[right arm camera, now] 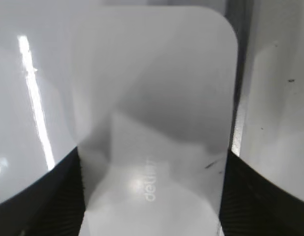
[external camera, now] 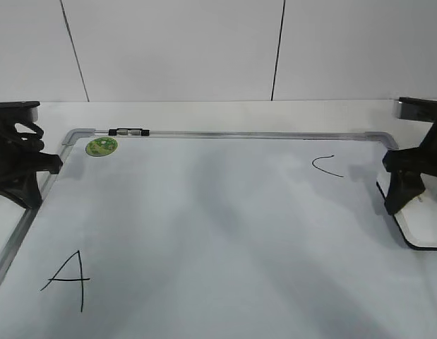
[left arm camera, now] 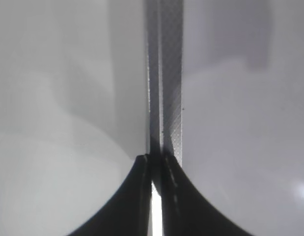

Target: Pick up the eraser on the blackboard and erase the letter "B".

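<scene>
The blackboard (external camera: 218, 212) lies flat, pale, with a grey frame. I see no letter "B" on it; only a black "A" (external camera: 68, 279) and a small "C" (external camera: 325, 165) show. The white eraser (external camera: 424, 226) rests at the board's right edge. My right gripper (external camera: 405, 201) stands over it. In the right wrist view the fingers (right arm camera: 152, 196) press both long sides of the eraser (right arm camera: 156, 88). My left gripper (external camera: 31, 198) is shut and empty at the board's left edge, with its tips (left arm camera: 154, 162) over the frame (left arm camera: 169, 73).
A round green sticker (external camera: 102, 146) and a small black-and-silver clip (external camera: 126, 131) sit at the far left corner of the frame. A white wall stands behind the table.
</scene>
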`<action>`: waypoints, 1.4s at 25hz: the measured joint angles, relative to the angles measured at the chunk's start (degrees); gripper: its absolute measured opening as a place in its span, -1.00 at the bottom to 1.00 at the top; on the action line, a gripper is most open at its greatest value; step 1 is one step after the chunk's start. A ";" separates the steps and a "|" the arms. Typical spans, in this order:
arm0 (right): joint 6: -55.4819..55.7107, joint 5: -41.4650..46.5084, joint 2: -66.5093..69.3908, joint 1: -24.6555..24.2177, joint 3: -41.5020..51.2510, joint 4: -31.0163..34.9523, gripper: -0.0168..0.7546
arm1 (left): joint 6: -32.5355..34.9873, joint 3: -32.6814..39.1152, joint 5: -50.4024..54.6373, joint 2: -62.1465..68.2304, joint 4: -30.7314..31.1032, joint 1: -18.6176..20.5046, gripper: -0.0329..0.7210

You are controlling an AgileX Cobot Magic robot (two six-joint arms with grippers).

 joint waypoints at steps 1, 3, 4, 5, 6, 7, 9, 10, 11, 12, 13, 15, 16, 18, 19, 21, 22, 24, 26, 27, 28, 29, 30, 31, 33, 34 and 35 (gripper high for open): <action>-0.10 0.00 0.39 0.00 0.00 0.23 0.43 | 0.00 0.00 0.00 0.00 0.00 0.00 -0.87; -0.13 -0.08 1.34 0.00 0.00 0.31 0.43 | 0.00 0.00 0.00 0.00 0.00 0.00 -0.87; -0.13 -0.12 1.58 0.00 0.00 0.31 0.43 | 0.00 0.00 0.10 0.00 0.00 0.00 -0.87; -0.22 -0.25 1.62 0.00 0.00 0.31 0.43 | 0.00 0.00 0.10 0.00 0.00 0.00 -0.87; -0.22 -0.36 1.62 0.00 0.00 0.31 0.43 | 0.00 0.00 0.10 0.00 0.00 0.00 -0.87; -0.22 -0.65 1.62 0.00 0.00 0.19 0.43 | 0.00 0.00 0.10 0.00 0.00 0.00 -0.87; -0.26 -0.89 1.62 0.00 0.00 -0.62 0.43 | 0.00 0.00 0.10 0.00 0.00 0.00 -0.87; -0.26 -1.15 1.62 -0.08 0.00 -0.77 0.43 | 0.00 0.00 0.10 0.00 0.00 0.00 -0.87; -0.26 -1.27 1.62 -0.08 0.00 -0.85 0.43 | 0.00 0.00 0.10 0.00 0.00 0.00 -0.87; -0.26 -1.37 1.62 -0.08 0.00 -0.98 0.43 | 0.00 0.00 0.10 0.00 0.00 0.00 -0.87; -0.36 -1.49 1.62 -0.08 0.00 -1.10 0.43 | 0.00 0.00 0.10 0.00 0.00 0.00 -0.87; -0.35 -1.61 1.62 -0.08 0.00 -1.10 0.43 | 0.00 0.00 0.10 0.00 0.00 0.00 -0.87; -0.35 -1.73 1.62 -0.08 0.00 -1.10 0.43 | 0.00 0.00 0.10 0.00 0.00 0.00 -0.87; -0.35 -1.71 1.62 -0.08 0.00 -1.10 0.43 | 0.00 0.00 0.10 0.00 0.00 0.00 -0.87; -0.35 -1.71 1.62 -0.08 0.00 -1.10 0.43 | 0.00 0.00 0.10 0.00 0.00 0.00 -0.87; -0.35 -1.71 1.62 -0.08 0.00 -1.10 0.43 | 0.00 0.00 0.10 0.00 0.00 0.00 -0.87; -0.35 -1.71 1.62 -0.08 0.00 -1.10 0.43 | 0.00 0.00 0.10 0.00 0.00 0.00 -0.87; -0.35 -1.71 1.62 -0.08 0.00 -1.10 0.43 | 0.00 0.00 0.10 0.00 0.00 0.00 -0.87; -0.35 -1.71 1.62 -0.08 0.00 -1.10 0.43 | 0.00 0.00 0.10 0.00 0.00 0.00 -0.87; -0.35 -1.71 1.62 -0.08 0.00 -1.10 0.43 | 0.00 0.00 0.10 0.00 0.00 0.00 -0.87; -0.35 -1.71 1.62 -0.08 0.00 -1.10 0.43 | 0.00 0.00 0.10 0.00 0.00 0.00 -0.87; -0.35 -1.71 1.62 -0.08 0.00 -1.10 0.43 | 0.00 0.00 0.10 0.00 0.00 0.00 -0.87; -0.35 -1.71 1.62 -0.08 0.00 -1.10 0.43 | 0.00 0.00 0.10 0.00 0.00 0.00 -0.87; -0.35 -1.71 1.62 -0.08 0.00 -1.10 0.43 | 0.00 0.00 0.10 0.00 0.00 0.00 -0.87; -0.35 -1.71 1.62 -0.08 0.00 -1.10 0.43 | 0.00 0.00 0.10 0.00 0.00 0.00 -0.87; -0.35 -1.71 1.62 -0.08 0.00 -1.10 0.44 | 0.00 0.00 0.10 0.00 0.00 0.00 -0.87; -0.35 -1.71 1.62 -0.08 0.00 -1.10 0.46 | 0.00 0.00 0.10 0.00 0.00 0.00 -0.87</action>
